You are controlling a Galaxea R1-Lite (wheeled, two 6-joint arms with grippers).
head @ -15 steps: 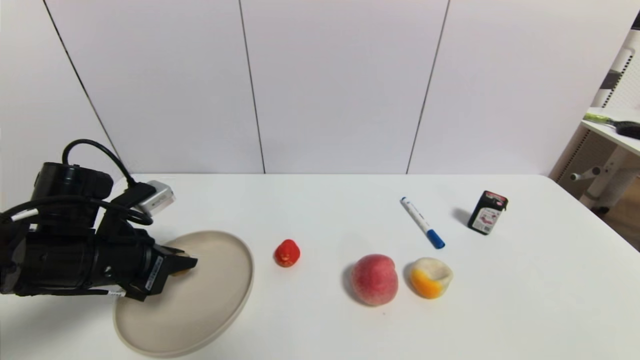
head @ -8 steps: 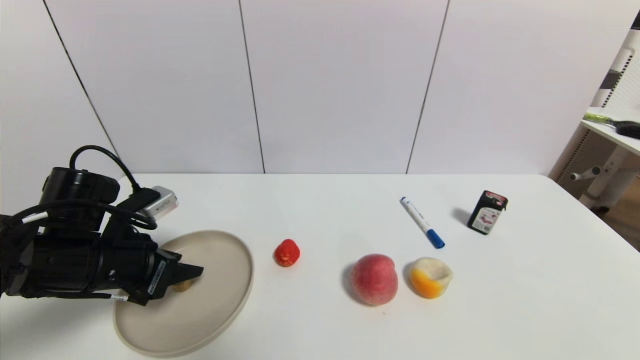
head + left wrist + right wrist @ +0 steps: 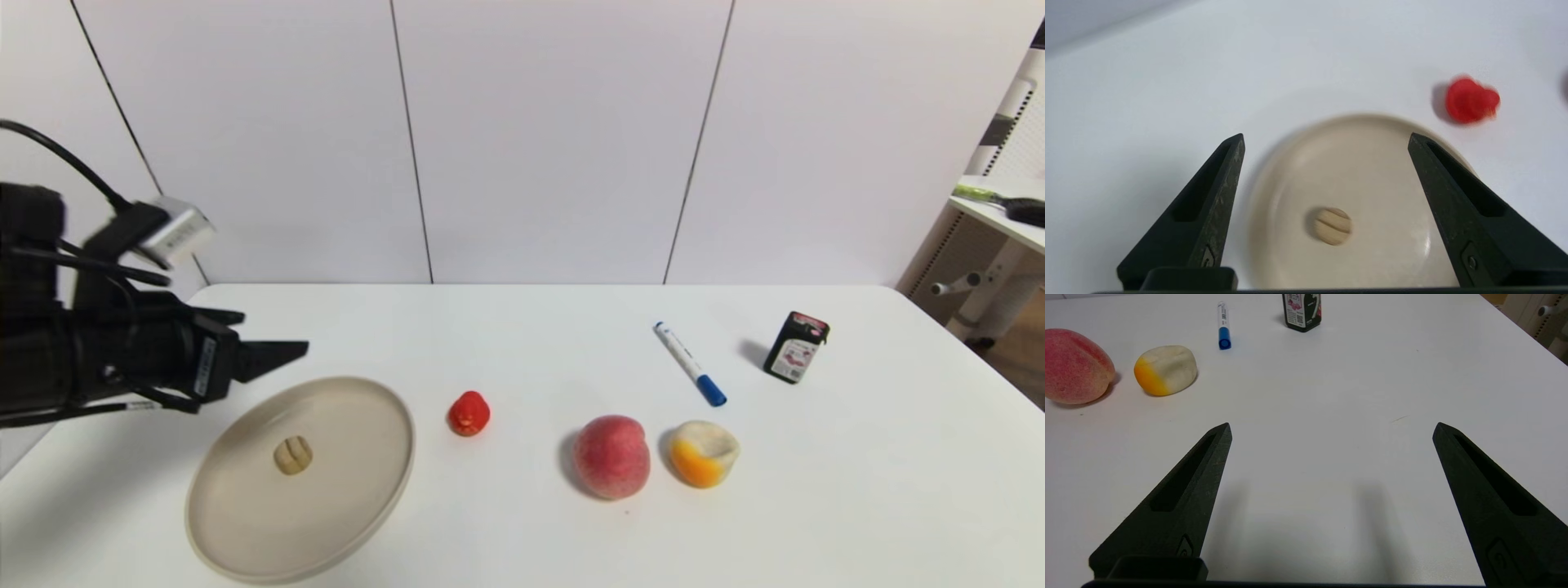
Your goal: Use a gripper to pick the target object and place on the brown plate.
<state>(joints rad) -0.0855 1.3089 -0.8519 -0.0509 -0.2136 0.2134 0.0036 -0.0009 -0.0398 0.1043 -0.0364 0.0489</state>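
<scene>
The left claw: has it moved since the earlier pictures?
Yes. The left claw has risen and pulled back toward the robot's left, off the brown plate, leaving the target object on it.

Bright, even overhead light on the white table casts soft, short shadows; motion blur smears the left gripper and, in its wrist view, the red toy.

White panelled wall, white table
</scene>
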